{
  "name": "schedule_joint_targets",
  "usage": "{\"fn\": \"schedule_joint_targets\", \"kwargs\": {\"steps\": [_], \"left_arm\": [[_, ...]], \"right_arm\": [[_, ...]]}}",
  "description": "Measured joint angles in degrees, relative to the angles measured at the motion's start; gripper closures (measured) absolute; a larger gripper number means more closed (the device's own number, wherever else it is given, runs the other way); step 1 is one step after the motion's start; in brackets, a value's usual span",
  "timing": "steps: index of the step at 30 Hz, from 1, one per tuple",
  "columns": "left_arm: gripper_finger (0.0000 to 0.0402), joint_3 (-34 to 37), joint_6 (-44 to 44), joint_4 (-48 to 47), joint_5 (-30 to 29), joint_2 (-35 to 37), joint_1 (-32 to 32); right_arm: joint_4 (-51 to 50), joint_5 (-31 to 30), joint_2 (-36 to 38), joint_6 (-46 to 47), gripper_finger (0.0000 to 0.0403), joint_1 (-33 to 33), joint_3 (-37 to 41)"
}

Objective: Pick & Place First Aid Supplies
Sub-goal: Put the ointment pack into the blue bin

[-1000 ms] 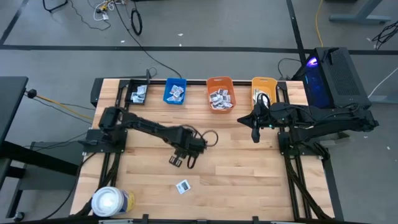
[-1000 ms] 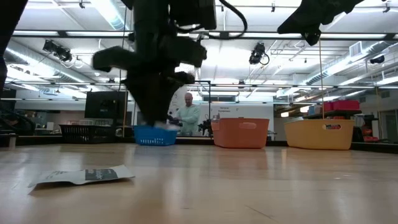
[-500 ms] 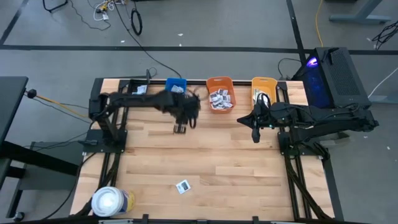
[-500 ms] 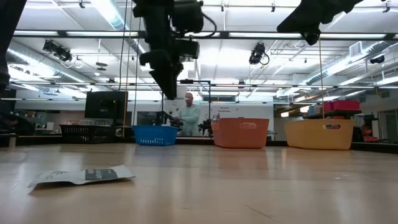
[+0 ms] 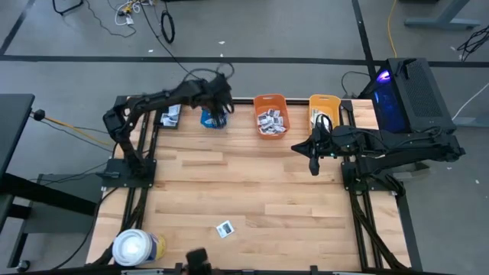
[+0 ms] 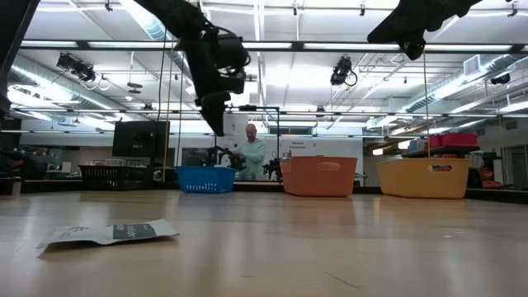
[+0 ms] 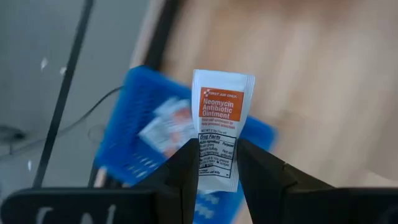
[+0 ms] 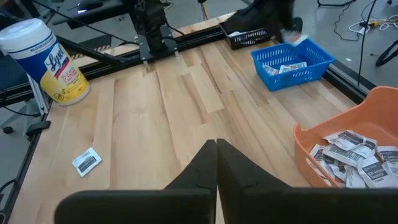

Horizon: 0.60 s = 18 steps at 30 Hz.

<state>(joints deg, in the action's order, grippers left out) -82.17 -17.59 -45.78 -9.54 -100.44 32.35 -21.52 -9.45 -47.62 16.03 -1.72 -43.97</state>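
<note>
While the left pincer [image 7: 216, 168] hung over the blue bin [image 5: 215, 116] at the bench's [image 5: 290, 198] far edge, it pinched an ointment packet [image 7: 221, 127] by the lower end only. I judged a release off-centre could drop it outside the bin. Right pincer [image 8: 216, 149] waited pressed together near the orange bin [image 5: 270, 114]. One packet [image 5: 225, 228] lay loose on the bench.

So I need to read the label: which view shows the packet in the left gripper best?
The left wrist view: the ointment packet stands upright between the left gripper fingers, print legible, above the blue bin. The high and low views show only the arm there, and the right wrist view only a blur.
</note>
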Motion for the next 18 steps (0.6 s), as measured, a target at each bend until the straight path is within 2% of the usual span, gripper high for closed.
{"fn": "schedule_joint_targets", "kwargs": {"steps": [5, 9, 13, 18], "left_arm": [[0.029, 0.0, 7.88, 3.97, -0.08, 0.0, 5.91], [0.029, 0.0, 18.84, 7.96, 3.98, 0.0, 9.15], [0.0289, 0.03, 28.23, 8.6, 4.37, 0.0, 11.03], [0.0289, 0.09, 33.71, 8.8, 2.95, -0.66, 11.96]], "right_arm": [[0.0, -0.05, 0.0, 0.0, 0.0398, 0.0, 0.0], [0.0, -0.11, 0.0, 0.0, 0.0398, 0.0, 0.0], [0.0, -0.2, 0.0, 0.0, 0.0398, 0.0, 0.0], [0.01, -0.28, 0.0, 0.0, 0.0398, 0.0, 0.0]]}}
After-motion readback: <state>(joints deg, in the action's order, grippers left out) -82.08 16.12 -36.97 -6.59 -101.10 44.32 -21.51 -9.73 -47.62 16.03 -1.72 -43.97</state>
